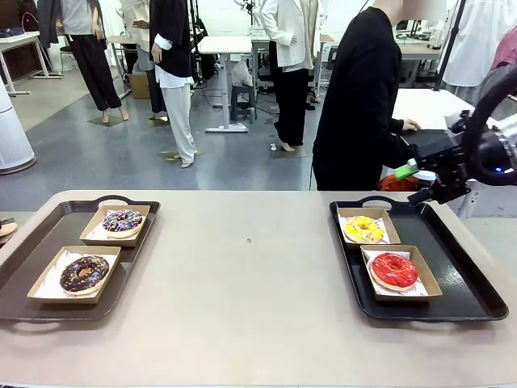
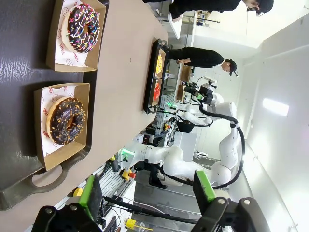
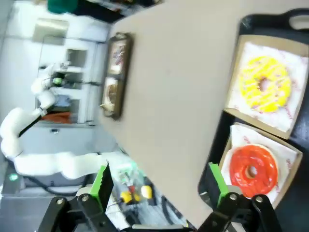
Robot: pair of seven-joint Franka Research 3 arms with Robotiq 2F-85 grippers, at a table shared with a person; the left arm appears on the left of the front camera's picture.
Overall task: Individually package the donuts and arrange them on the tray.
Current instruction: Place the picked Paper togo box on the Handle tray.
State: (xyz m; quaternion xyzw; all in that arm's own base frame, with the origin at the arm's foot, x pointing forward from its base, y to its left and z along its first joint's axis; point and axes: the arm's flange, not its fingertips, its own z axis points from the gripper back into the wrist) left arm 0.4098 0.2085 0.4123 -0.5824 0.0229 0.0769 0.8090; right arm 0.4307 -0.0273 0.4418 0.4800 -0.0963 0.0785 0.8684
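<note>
Four donuts lie in open cardboard boxes on two dark trays. The left tray (image 1: 48, 234) carries the drizzled chocolate donut (image 1: 122, 221) (image 2: 83, 27) and the dark sprinkled donut (image 1: 84, 273) (image 2: 66, 121). The right tray (image 1: 460, 267) carries the yellow donut (image 1: 363, 229) (image 3: 264, 84) and the red donut (image 1: 394, 270) (image 3: 251, 166). My right gripper (image 1: 412, 176) (image 3: 159, 186) hangs open and empty above that tray's far right corner. My left gripper (image 2: 147, 193) is open and empty, off the handle end of the left tray.
A person in black (image 1: 359, 105) stands at the far side, hand on a white table behind. Bare tabletop (image 1: 242, 267) stretches between the two trays. The right arm (image 2: 212, 101) shows far off in the left wrist view.
</note>
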